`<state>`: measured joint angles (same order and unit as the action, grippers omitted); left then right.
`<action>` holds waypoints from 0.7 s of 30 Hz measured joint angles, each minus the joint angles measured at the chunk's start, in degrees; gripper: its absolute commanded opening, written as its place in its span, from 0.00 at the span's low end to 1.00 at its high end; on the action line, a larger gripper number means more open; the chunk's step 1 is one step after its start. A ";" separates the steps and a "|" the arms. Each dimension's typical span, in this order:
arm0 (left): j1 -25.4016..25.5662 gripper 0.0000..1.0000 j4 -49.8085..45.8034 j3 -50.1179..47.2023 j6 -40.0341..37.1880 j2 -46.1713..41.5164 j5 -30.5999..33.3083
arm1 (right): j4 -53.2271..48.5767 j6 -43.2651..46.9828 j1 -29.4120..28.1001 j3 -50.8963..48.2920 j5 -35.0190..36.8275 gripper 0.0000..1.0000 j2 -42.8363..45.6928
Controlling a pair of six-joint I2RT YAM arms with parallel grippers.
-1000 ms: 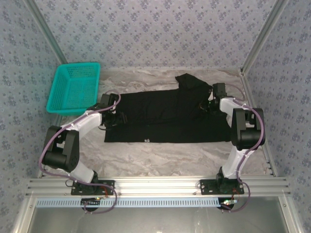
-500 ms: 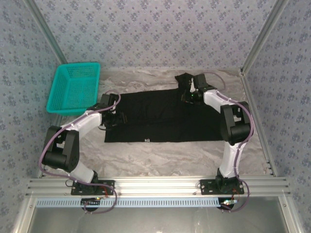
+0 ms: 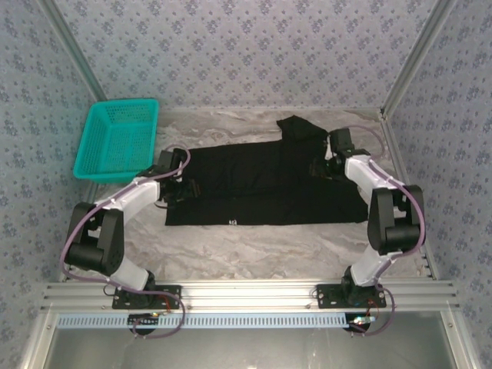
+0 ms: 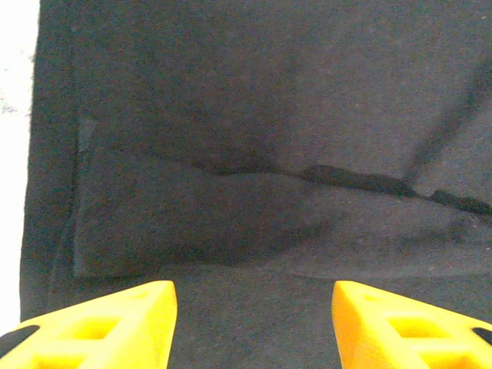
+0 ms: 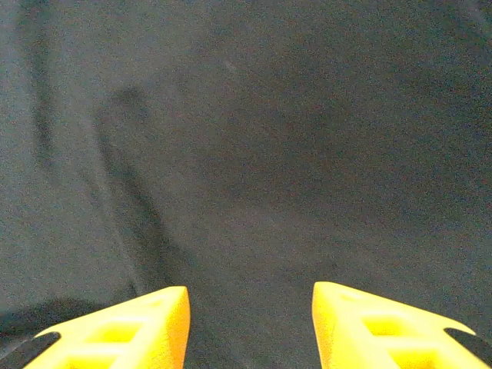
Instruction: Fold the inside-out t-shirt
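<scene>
The t-shirt point(image 3: 261, 184) lies spread flat, black side up, in the middle of the table point(image 3: 254, 250), bunched up at its 1 o'clock corner. The left gripper point(image 3: 183, 187) hangs over the shirt's 9 o'clock edge, fingers point(image 4: 100, 323) apart, gripping nothing. The right gripper point(image 3: 319, 167) sits near its 3 o'clock end, fingers point(image 5: 123, 327) likewise spread over plain cloth, empty.

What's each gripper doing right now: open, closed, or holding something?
Left gripper: open, holding nothing, over the black t-shirt.
Right gripper: open, holding nothing, over the same t-shirt.
</scene>
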<state>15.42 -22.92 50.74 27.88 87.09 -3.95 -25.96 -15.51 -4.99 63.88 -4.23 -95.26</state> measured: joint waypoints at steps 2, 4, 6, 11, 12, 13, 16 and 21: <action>-0.37 0.56 -0.07 -0.28 0.22 -0.44 0.55 | -1.68 -0.24 1.46 -1.86 0.61 0.47 1.46; -0.81 0.56 0.15 -0.20 0.48 -0.42 0.55 | -2.49 -0.55 2.64 -3.37 0.96 0.47 1.64; -0.98 0.56 0.42 -0.20 0.96 -0.42 -0.09 | -2.84 -0.76 3.21 -4.98 1.07 0.47 1.64; 0.07 0.56 2.49 0.02 2.36 1.11 -4.17 | -3.21 -1.42 3.37 -6.84 1.07 0.46 1.07; 0.17 0.56 3.17 0.17 2.64 2.05 -5.07 | -3.21 -1.57 3.52 -6.86 1.07 0.46 0.81; 0.39 0.56 3.80 0.31 2.84 3.02 -5.62 | -3.19 -1.64 3.74 -6.84 1.09 0.46 0.52; 0.11 0.56 5.14 1.27 3.61 6.21 -5.77 | -3.21 -2.21 5.18 -6.84 1.84 0.46 -0.44; -3.39 0.56 8.50 3.28 5.90 9.51 -3.08 | -3.67 -3.67 8.76 -6.60 4.55 0.46 -1.97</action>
<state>12.03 -14.41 54.02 33.78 96.60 -7.03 -29.63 -19.18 3.77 57.28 0.32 -97.23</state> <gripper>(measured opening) 0.560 0.458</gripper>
